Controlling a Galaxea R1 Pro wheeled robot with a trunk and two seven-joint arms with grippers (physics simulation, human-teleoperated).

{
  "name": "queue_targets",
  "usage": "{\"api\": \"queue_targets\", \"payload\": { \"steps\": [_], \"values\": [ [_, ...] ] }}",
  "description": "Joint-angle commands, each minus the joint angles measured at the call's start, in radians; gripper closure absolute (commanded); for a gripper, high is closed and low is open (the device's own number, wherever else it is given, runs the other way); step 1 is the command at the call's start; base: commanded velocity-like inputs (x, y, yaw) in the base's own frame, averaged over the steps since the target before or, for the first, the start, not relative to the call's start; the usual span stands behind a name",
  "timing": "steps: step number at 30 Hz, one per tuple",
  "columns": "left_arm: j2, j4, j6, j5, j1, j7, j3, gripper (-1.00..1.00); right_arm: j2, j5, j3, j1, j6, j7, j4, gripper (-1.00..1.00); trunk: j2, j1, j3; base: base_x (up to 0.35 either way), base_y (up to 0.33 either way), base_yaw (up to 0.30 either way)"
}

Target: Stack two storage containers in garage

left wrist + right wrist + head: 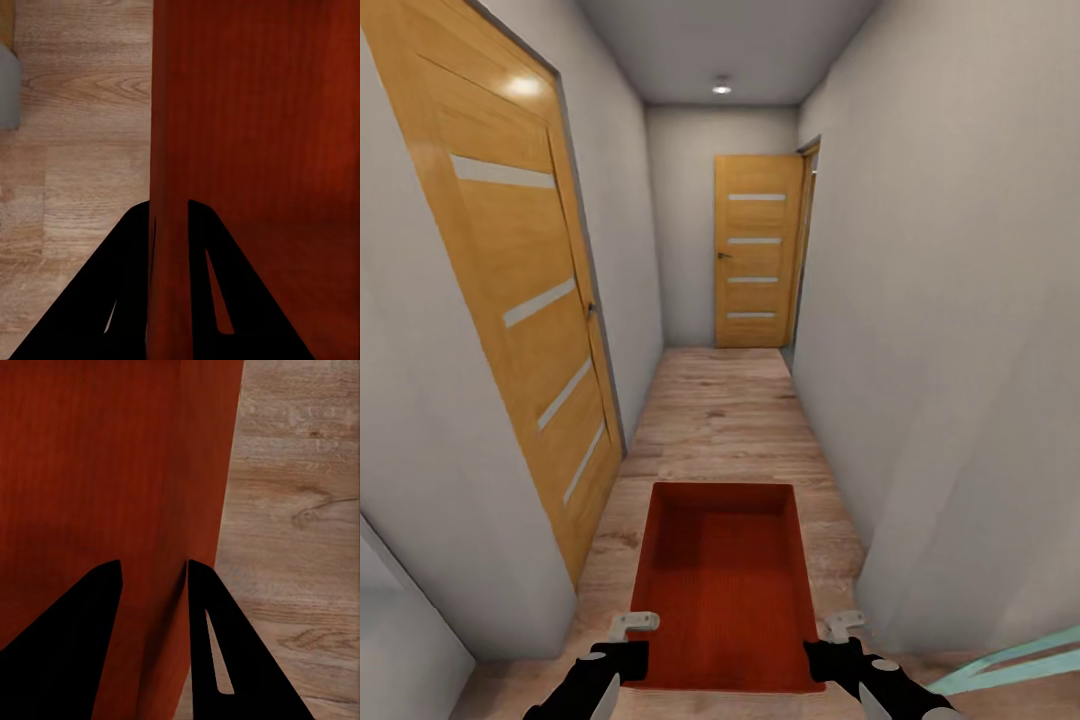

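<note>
Closest to us, our left gripper (622,640) and right gripper (838,640) each pinch a side wall of the storage container (725,585), carried above the wood-plank floor (725,410) of a narrow grey-walled hallway toward a far door (758,250).

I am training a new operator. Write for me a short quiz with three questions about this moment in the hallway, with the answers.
1. True or false: both grippers clamp walls of the storage container.
2. How many wooden doors show in the head view?
3. The floor under the container is: A) concrete B) wood planks C) carpet

Key:
1. True: left gripper and right gripper each grip a side wall.
2. Two: near door, far door.
3. B, wood floor.
</note>
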Motion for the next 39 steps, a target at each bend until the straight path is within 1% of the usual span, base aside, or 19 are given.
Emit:
{"api": "queue_targets", "payload": {
  "steps": [1, 15, 26, 39],
  "values": [
    [0.050, 0.000, 0.005, 0.011, -0.001, -0.001, 0.048, 1.00, -0.008, -0.005, 0.014, -0.001, -0.011, 0.035, -0.002, 1.00, -0.002, 0.001, -0.002, 0.299, 0.093, 0.000],
    [0.052, 0.000, 0.005, 0.011, -0.001, -0.001, 0.048, 1.00, -0.010, -0.005, 0.014, -0.001, -0.011, 0.035, -0.002, 1.00, -0.002, 0.001, -0.002, 0.301, 0.084, 0.000],
    [0.056, 0.000, 0.006, 0.011, -0.001, 0.000, 0.048, 1.00, -0.010, -0.004, 0.014, -0.001, -0.011, 0.035, -0.002, 1.00, -0.002, 0.001, -0.002, 0.321, 0.005, 0.000],
    [0.053, 0.000, 0.006, 0.011, -0.001, 0.000, 0.048, 1.00, -0.011, -0.005, 0.013, -0.001, -0.012, 0.035, -0.002, 1.00, -0.002, 0.001, -0.002, 0.323, 0.000, 0.000]
  ]
}}
